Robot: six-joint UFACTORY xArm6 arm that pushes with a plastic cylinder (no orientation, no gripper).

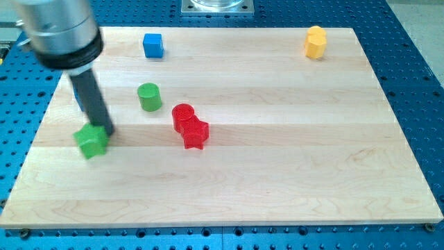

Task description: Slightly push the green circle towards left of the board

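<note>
Your green circle [149, 96] stands upright on the left half of the desk [277, 160], far of the two touching red blocks [189, 126] and well right of your tip [108, 132], which rests against the green star [92, 141]. There is no gripper, only the rod, so you push: the circle looks light and stiff and should slide easily on smooth wood, so meet its right side squarely. Left of it are the rod, the green star and a partly hidden blue block, with the blue cube [152, 45] and yellow block [316, 42] far off.
</note>
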